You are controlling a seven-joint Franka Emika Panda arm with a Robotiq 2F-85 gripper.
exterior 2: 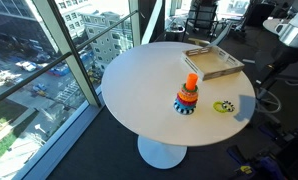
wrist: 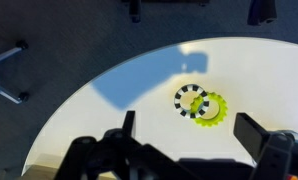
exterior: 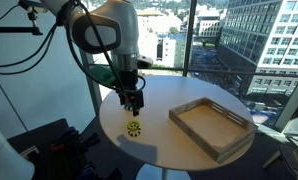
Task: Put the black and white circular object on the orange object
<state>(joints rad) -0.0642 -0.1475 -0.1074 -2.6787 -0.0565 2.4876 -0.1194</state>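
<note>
**Open gripper over the patterned disc**

In the wrist view the gripper [wrist: 189,135] hangs empty with its jaws spread wide. The black and white circular object [wrist: 190,99] lies just ahead of the gap, touching the yellow-green ring [wrist: 211,110]. The orange object [exterior 2: 188,94] stands nearby on the round white table [exterior 2: 139,90], beside a wooden tray [exterior 2: 211,62]. Tall windows [exterior: 229,40] show city buildings.

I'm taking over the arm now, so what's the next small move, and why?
Probably lower the open tool onto the black and white circular object, centring on it. The tool hangs above it holding nothing, the piece lies flat on the table against the yellow-green ring, and the orange object stands apart.
</note>
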